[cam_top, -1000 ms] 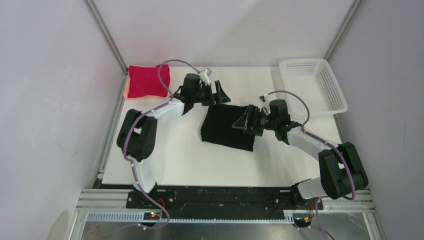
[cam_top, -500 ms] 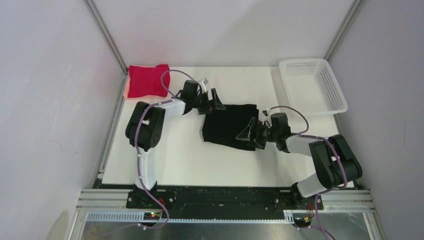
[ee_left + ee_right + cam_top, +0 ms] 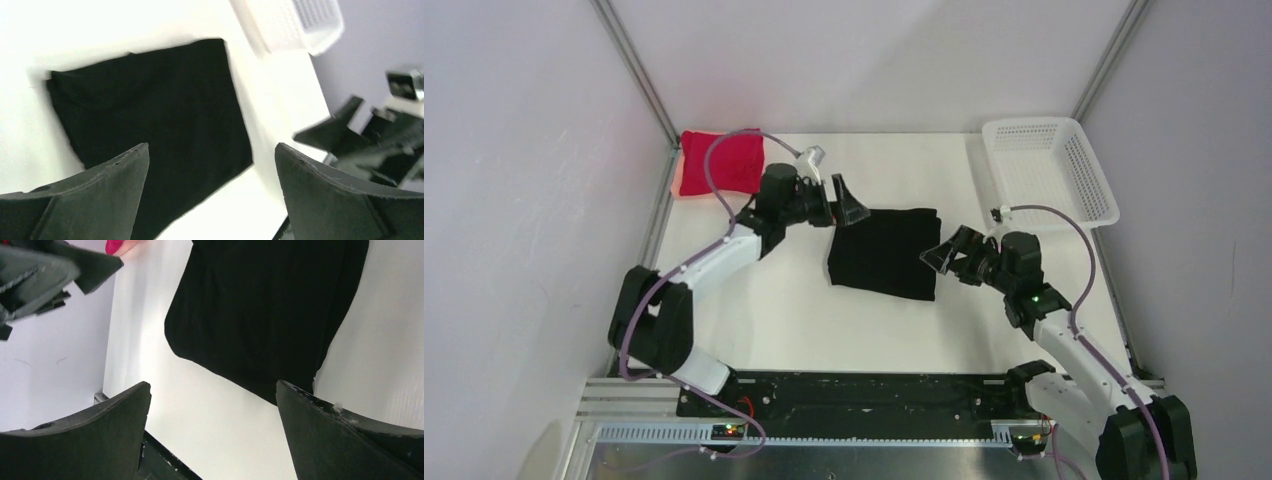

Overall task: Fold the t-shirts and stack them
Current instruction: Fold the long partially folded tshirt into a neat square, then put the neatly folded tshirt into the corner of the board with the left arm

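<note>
The black t-shirt lies folded into a flat rectangle in the middle of the white table; it also shows in the left wrist view and the right wrist view. The crimson-red t-shirt lies folded at the far left corner. My left gripper is open and empty, above the black shirt's far left corner. My right gripper is open and empty, just off the shirt's right edge. Neither gripper holds cloth.
A white mesh basket stands at the far right corner, also in the left wrist view. Metal frame posts rise at both back corners. The table's near edge meets a black rail.
Both arms have drawn back from the black shirt: the left gripper lifted off its far left corner, the right gripper pulled away to the right. The shirt stays folded in place.
</note>
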Available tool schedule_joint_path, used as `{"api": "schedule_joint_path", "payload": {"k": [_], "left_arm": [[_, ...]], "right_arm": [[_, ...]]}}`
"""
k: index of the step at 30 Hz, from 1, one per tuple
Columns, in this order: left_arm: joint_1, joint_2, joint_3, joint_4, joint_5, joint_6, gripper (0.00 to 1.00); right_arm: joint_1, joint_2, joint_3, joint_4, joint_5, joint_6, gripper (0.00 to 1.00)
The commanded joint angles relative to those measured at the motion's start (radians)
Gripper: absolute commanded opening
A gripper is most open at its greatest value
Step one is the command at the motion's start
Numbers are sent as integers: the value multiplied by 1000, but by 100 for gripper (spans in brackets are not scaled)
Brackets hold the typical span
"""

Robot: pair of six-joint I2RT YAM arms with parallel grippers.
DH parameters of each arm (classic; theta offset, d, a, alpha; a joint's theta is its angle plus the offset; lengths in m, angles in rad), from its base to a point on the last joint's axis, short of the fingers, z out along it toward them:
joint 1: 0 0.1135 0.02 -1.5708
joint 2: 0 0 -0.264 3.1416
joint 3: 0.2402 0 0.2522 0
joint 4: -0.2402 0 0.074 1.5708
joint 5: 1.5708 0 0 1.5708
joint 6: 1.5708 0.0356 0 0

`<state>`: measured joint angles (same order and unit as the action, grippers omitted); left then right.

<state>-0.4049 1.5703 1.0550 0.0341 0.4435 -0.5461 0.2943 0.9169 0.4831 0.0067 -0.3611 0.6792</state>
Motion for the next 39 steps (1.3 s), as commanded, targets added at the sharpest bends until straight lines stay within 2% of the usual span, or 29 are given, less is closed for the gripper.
{"api": "schedule_joint_path", "payload": {"k": [1,6,10,15,19,22,23,25,27,30,34,39], "left_arm": [[-107,-42,-129,99,6,-38,100],[-121,-7,-290,186,4,-102,100],[-121,12,-396,194,-63,-88,100],[-116,38,-410,194,-70,-71,100],[-126,-87,-397,191,-44,-55,100],[-129,-200,-392,162,-111,-20,100],[-128,-240,-378,123,-151,-1,100],[-120,-257,-337,46,-339,28,100],[-98,-215,-259,-44,-402,63,100],[-75,-97,-138,-192,-454,101,100],[-70,13,-36,-240,-520,127,100],[-66,171,79,-273,-457,124,99]], "right_arm": [[5,16,-42,57,1,22,100],[24,120,-41,163,-76,69,99],[9,113,-40,119,-45,49,99],[-1,73,-40,74,-14,23,99],[1,16,-40,42,-8,13,99],[1,-34,-40,13,10,-4,99],[0,-45,-40,2,12,-6,100],[-9,-50,-39,-32,14,-9,99],[-20,-47,-40,-52,7,-13,100],[-37,-41,-40,-56,-9,-16,99],[-43,-42,-40,-58,-18,-20,99],[-45,-44,-40,-81,-19,-27,99]]}}
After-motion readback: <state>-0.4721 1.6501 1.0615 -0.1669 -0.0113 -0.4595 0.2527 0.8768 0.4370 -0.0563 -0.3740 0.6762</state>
